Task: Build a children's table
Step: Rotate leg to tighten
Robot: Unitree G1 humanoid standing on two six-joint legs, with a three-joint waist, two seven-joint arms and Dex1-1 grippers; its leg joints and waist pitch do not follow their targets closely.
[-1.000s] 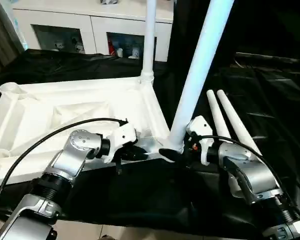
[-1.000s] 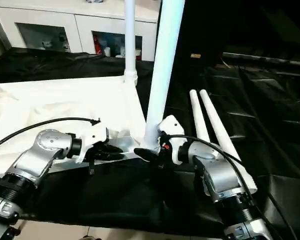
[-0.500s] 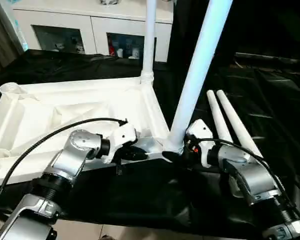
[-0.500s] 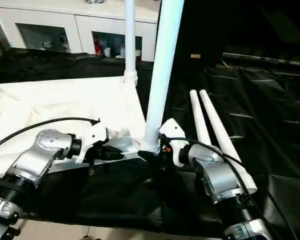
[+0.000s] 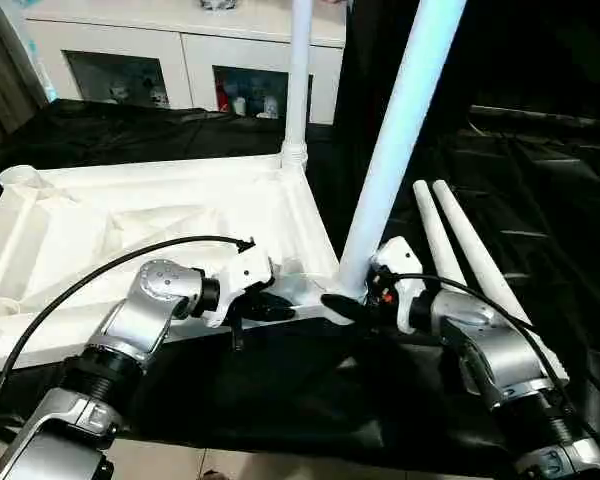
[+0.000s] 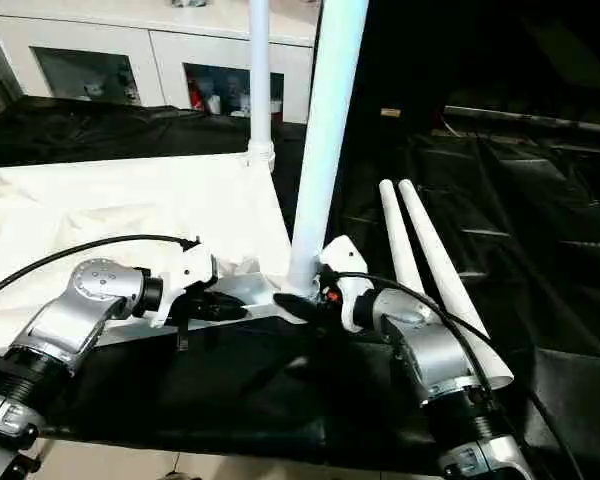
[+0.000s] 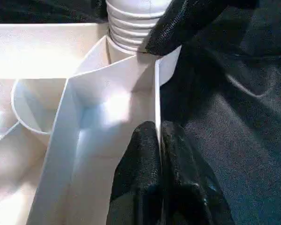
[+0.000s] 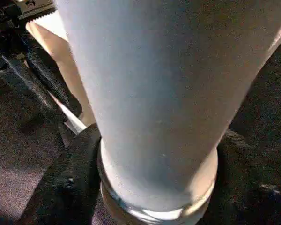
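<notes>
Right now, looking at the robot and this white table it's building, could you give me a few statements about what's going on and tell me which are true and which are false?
1. Two legs stand upright in the tabletop: the near leg and the far leg. True.
2. All four legs are fitted. False: two spare legs lie on the black cloth beside the top.
3. The left gripper pinches the top's rim, fingers closed on it. True.
4. The right gripper is up near the top of the near leg. False: its fingers straddle the leg's base, at the corner socket.
5. The tabletop lies with its flat side up. False: its ribbed underside faces up.
6. A white cabinet stands behind the work. True.
</notes>
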